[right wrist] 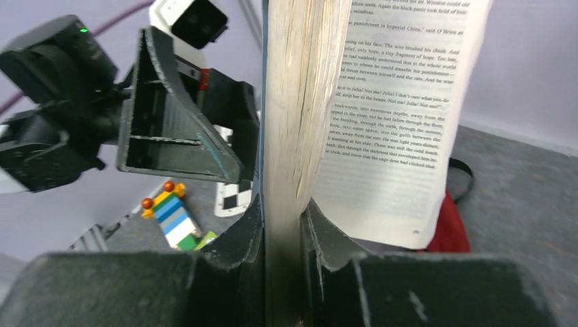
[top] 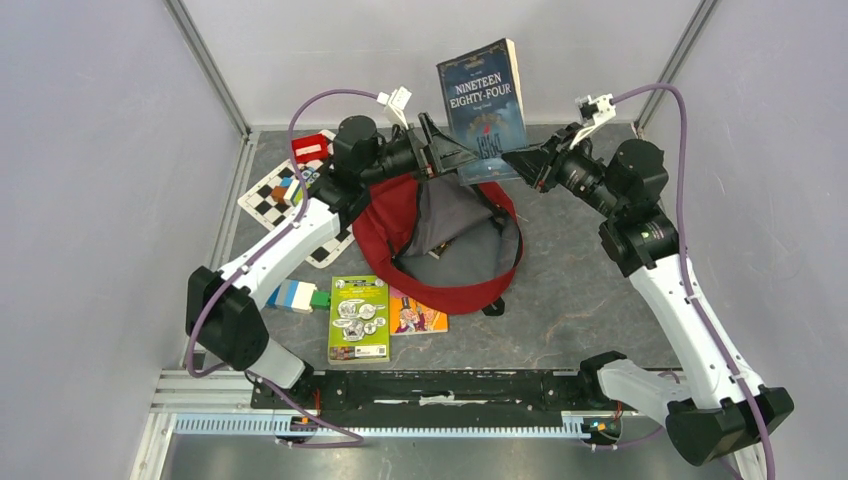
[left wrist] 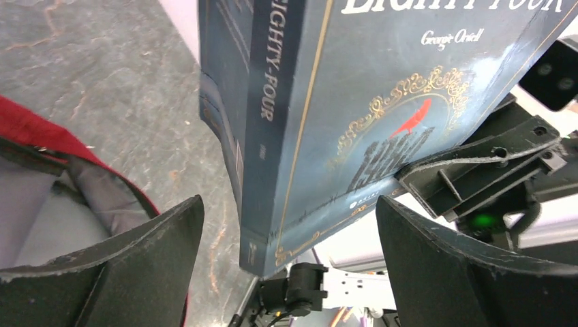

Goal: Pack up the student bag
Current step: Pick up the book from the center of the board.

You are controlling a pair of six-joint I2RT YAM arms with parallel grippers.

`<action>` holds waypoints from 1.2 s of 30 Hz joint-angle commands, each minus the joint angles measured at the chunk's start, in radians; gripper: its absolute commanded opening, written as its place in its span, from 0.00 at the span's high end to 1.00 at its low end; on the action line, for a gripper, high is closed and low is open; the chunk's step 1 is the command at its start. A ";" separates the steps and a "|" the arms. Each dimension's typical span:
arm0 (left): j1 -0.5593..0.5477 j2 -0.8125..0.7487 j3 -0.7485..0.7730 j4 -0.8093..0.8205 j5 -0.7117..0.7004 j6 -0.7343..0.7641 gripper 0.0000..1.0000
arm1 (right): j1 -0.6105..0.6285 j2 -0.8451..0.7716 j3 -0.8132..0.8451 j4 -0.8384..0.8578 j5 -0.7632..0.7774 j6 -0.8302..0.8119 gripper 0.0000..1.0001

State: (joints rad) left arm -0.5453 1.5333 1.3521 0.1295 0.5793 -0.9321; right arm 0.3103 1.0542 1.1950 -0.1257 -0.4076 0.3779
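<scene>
The dark-red student bag (top: 400,235) lies open at mid table, its grey lining showing; it also shows in the left wrist view (left wrist: 41,133) and the right wrist view (right wrist: 453,231). A blue book, "Nineteen Eighty-Four" (top: 483,100), is held upright above the bag's far rim. My right gripper (top: 512,158) is shut on its lower page edge (right wrist: 283,225), with some pages (right wrist: 402,102) fanned out. My left gripper (top: 460,152) is open, its fingers (left wrist: 136,266) either side of the book's lower spine corner (left wrist: 272,225) without touching it.
A green book (top: 359,317) and a colourful booklet (top: 418,314) lie in front of the bag. A block stack (top: 295,296) lies left of them. A chequered board (top: 290,205) and a small red box (top: 312,148) are at the back left. Walls enclose the table.
</scene>
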 commanded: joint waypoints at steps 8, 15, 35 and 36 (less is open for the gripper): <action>0.005 -0.091 -0.041 0.322 0.068 -0.169 0.29 | 0.003 -0.009 0.001 0.281 -0.148 0.089 1.00; 0.007 -0.147 -0.100 0.300 0.039 -0.127 0.90 | 0.000 0.001 0.009 0.164 -0.054 0.048 0.79; 0.003 -0.217 -0.020 0.161 0.172 0.041 0.98 | -0.099 0.195 0.059 0.118 -0.465 0.237 0.02; 0.004 -0.219 -0.014 0.167 0.175 0.040 0.98 | -0.099 0.196 0.049 0.132 -0.478 0.257 0.02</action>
State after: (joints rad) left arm -0.5388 1.3769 1.2415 0.1482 0.7055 -0.9398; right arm 0.2138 1.2533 1.2465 -0.0574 -0.7849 0.5533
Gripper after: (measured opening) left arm 0.252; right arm 0.979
